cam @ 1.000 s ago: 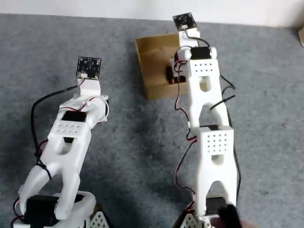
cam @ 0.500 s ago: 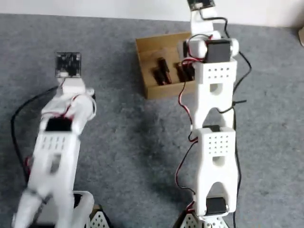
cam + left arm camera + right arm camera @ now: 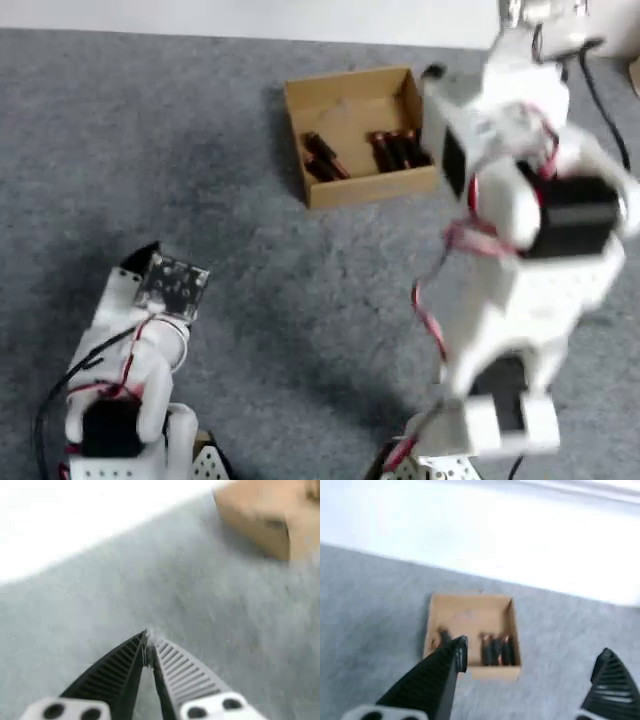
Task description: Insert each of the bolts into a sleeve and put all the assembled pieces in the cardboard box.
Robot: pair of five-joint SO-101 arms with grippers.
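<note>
The cardboard box sits at the far middle of the grey table, with the assembled pieces lying inside it in two dark clusters. The left gripper, low at the near left, is pinched closed on nothing. The right gripper is spread wide and empty, held high on the right and facing the box.

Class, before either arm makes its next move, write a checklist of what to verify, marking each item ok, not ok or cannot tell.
1. The assembled pieces lie inside the cardboard box: ok.
2. Box opening unobstructed: ok.
3. The left gripper is shut, holding nothing: ok.
4. The right gripper is open, holding nothing: ok.
5. Each piece fully assembled: cannot tell.
</note>
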